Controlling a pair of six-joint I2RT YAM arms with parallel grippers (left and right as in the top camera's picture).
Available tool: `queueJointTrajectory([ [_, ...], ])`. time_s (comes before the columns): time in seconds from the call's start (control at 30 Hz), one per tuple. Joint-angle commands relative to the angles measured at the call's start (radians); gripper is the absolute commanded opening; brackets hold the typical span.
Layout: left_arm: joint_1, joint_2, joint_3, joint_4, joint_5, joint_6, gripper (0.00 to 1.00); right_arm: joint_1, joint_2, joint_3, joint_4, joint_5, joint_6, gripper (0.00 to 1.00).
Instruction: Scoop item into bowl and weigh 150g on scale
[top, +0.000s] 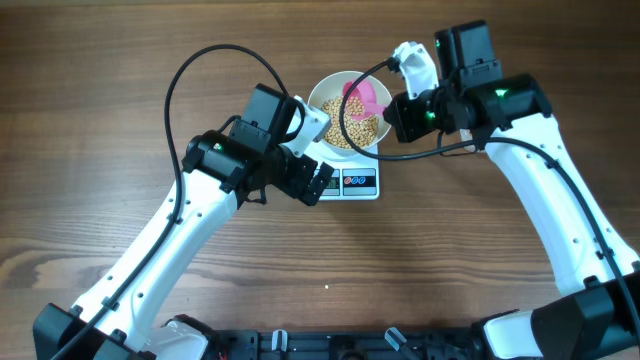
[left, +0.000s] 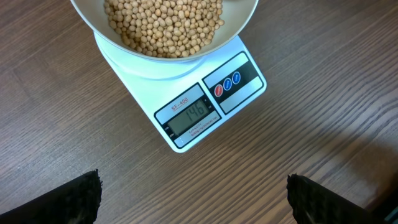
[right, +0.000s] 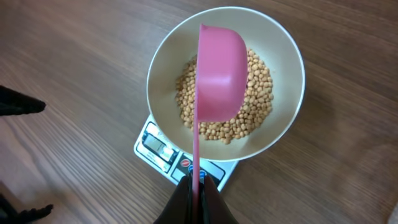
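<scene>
A brown wood-grain counter (top: 100, 100) seen from above, with two white robot arms reaching in from the near edge. A small white square scale (left: 211, 102) sits about midway between the counter's left and right sides, in the far half of what shows. Its grey display (left: 188, 116) and a dark panel with one red and two blue round buttons (left: 227, 83) face the near edge. The digits look like 146.

A round white bowl (right: 165, 74) stands on the scale's platform and covers most of it. Pale tan beans (right: 258, 99) lie heaped in the bottom of the bowl, and the upper wall is bare white.

The right claw (right: 196, 199) is clenched on the thin handle of a pink plastic scoop (right: 221, 68). The scoop's cup hangs over the bowl, above the beans, and its rounded back faces the wrist camera. Whether any beans are inside the cup cannot be told. From overhead, the cup shows over the far right part of the bowl.

The left claw (left: 199, 202) is released, its two dark fingers spread wide and grasping nothing. It hovers above the counter just on the near side of the scale, at the scale's left front corner, and its camera looks down on the display.
</scene>
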Motion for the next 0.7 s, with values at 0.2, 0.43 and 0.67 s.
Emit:
queueJointTrajectory([
  [0.2, 0.006, -0.022, 0.014, 0.0, -0.006, -0.009, 1.0, -0.002, -0.018, 0.023, -0.002, 0.063, 0.026, 0.04],
  [0.43, 0.006, -0.022, 0.014, 0.0, -0.006, -0.009, 1.0, -0.003, -0.017, 0.023, -0.002, -0.056, -0.002, 0.04],
  [0.67, 0.006, -0.022, 0.014, 0.0, -0.006, -0.009, 1.0, -0.003, -0.017, 0.023, -0.009, -0.005, 0.013, 0.04],
])
